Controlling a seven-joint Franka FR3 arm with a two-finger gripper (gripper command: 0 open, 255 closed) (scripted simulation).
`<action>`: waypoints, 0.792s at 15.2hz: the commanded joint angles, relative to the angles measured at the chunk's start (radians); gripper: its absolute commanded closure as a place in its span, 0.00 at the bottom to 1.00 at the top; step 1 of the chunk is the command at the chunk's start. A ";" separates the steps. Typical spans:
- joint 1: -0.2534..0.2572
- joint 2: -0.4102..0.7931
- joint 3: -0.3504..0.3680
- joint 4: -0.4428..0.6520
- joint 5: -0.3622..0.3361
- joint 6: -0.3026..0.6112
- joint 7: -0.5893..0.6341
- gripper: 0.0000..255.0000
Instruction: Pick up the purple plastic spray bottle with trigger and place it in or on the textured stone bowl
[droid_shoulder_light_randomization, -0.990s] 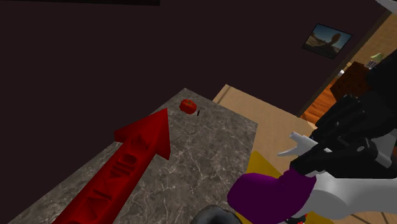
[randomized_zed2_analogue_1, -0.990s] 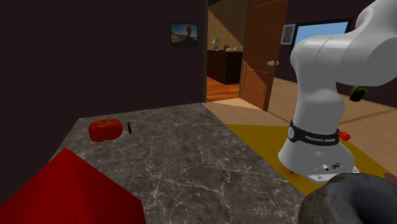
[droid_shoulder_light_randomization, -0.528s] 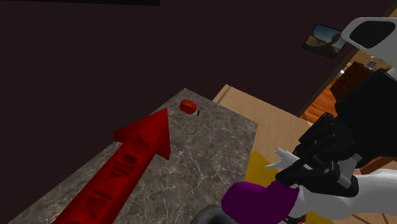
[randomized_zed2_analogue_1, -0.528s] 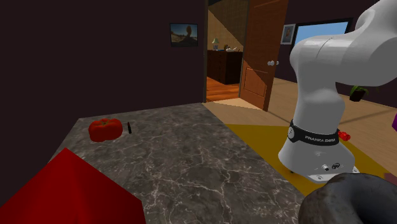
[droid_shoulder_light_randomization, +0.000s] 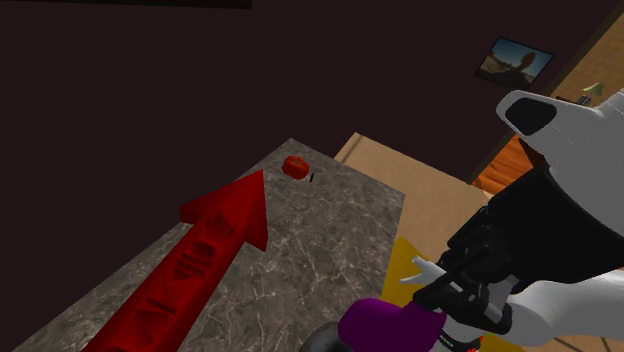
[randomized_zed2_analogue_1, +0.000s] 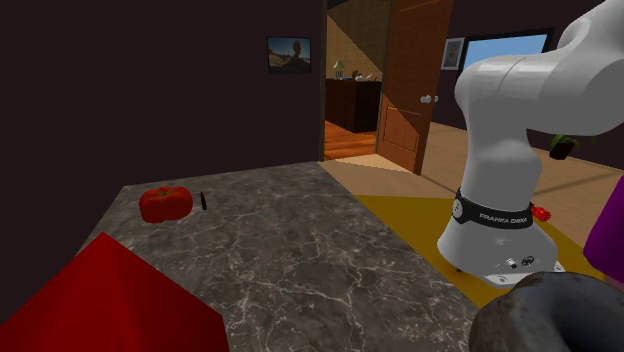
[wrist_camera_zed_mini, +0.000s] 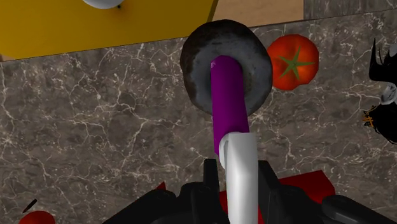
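My black gripper (wrist_camera_zed_mini: 238, 186) is shut on the white trigger head (wrist_camera_zed_mini: 239, 167) of the purple spray bottle (wrist_camera_zed_mini: 228, 102). The bottle's base points down at the dark rough stone bowl (wrist_camera_zed_mini: 194, 58) and hangs straight above its hollow; I cannot tell whether it touches. In the shoulder view the gripper (droid_shoulder_light_randomization: 478, 283) holds the bottle (droid_shoulder_light_randomization: 388, 328) just above the bowl (droid_shoulder_light_randomization: 327, 340) at the bottom edge. In the second exterior view a purple sliver of the bottle (randomized_zed2_analogue_1: 609, 235) shows at the right edge, above the bowl (randomized_zed2_analogue_1: 550, 312).
A big red arrow-shaped object (droid_shoulder_light_randomization: 212, 250) lies across the marble counter (droid_shoulder_light_randomization: 320, 240). One tomato (droid_shoulder_light_randomization: 294, 166) sits at the far corner, another (wrist_camera_zed_mini: 291, 62) right beside the bowl. The yellow stand (wrist_camera_zed_mini: 102, 25) and arm base (randomized_zed2_analogue_1: 498, 215) border the counter.
The gripper has carried the bottle down and toward the shoulder view's left, closer over the bowl. A purple edge has entered the second exterior view's right side.
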 joint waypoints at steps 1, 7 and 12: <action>0.007 -0.015 0.008 -0.035 0.010 0.022 -0.002 1.00; 0.025 -0.049 0.036 -0.127 0.039 0.081 -0.005 1.00; 0.029 -0.056 0.044 -0.149 0.047 0.096 -0.006 1.00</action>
